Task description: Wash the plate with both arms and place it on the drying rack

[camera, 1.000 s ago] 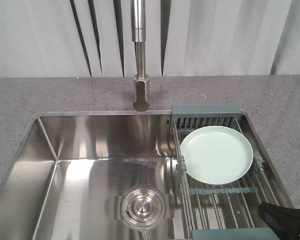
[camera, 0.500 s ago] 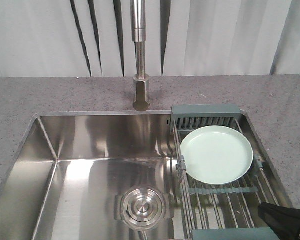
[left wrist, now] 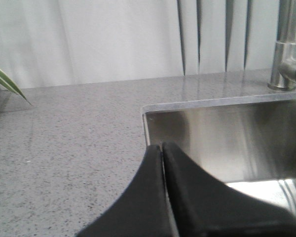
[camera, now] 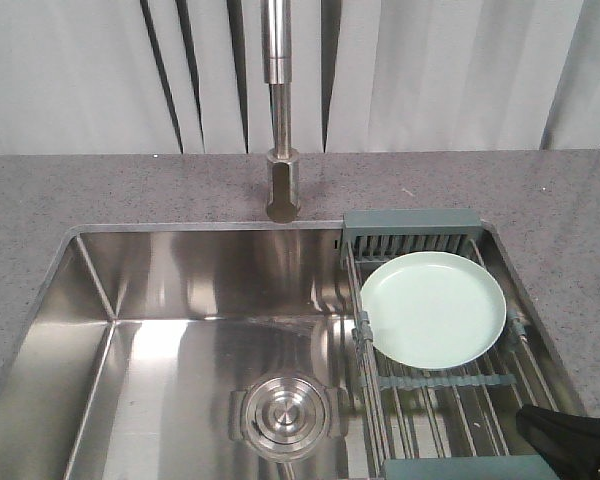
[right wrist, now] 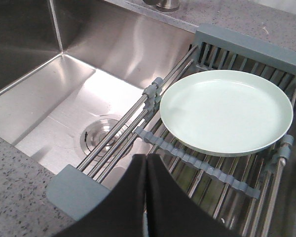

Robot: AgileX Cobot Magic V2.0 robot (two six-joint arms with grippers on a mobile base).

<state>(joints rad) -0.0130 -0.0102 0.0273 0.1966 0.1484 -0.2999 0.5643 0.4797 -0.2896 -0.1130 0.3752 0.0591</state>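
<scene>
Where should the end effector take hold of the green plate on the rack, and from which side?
Probably the near rim of the plate, approached from the right end effector side. It lies flat on the drying rack, so only the low raised rim offers an edge to pinch.

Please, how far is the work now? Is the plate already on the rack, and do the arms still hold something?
The plate lies flat on the drying rack, so the placing looks done. Whether it was washed cannot be told from the pictures. Nothing is in hand: the left gripper is shut and empty above the counter at the sink's corner, and the right gripper is shut and empty near the rack's front. Little seems left.
</scene>
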